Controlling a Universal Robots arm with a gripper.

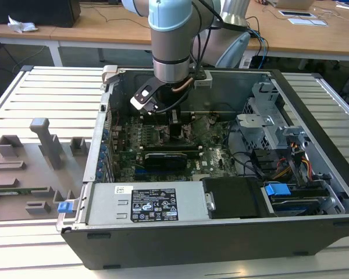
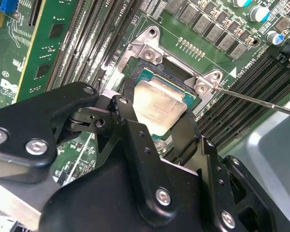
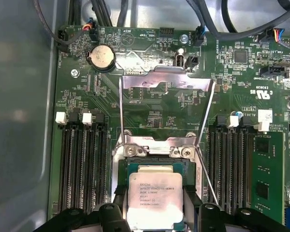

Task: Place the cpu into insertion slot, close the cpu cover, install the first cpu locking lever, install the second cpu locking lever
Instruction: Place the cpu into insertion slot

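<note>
In the exterior view the robot arm (image 1: 171, 46) reaches straight down into an open computer case (image 1: 314, 145) lying on a slatted table (image 1: 46, 87), with the gripper (image 1: 175, 125) low over the green motherboard (image 1: 209, 157). Taking the gripper as the dial's centre in that view, the labelled power supply (image 1: 145, 203) lies at about 6 o'clock. The metal drive cage (image 1: 262, 125) is at about 3 o'clock, and a grey fixture plate (image 1: 23, 174) with raised blocks sits outside the case at about 8 o'clock. In the first wrist view the cpu (image 3: 155, 193) sits between the two black fingers (image 3: 120, 205). The claw is narrowed to the chip's width, and its fingers appear to press on two opposite edges. The chip lies over the insertion slot (image 3: 154, 164), and the teal edge of its own board shows. Whether the chip is fully seated or held just above the slot cannot be told. The cpu cover (image 3: 169, 79) stands swung open on the far side of the slot from the gripper, hinged at a silver bracket (image 3: 157, 147) with two screws. Two thin wire locking levers (image 3: 121, 111) stick out unlatched beside the slot. Rows of black memory slots (image 3: 84, 164) flank the slot on both sides, and a coin cell battery (image 3: 100, 58) sits beyond the cover.
</note>
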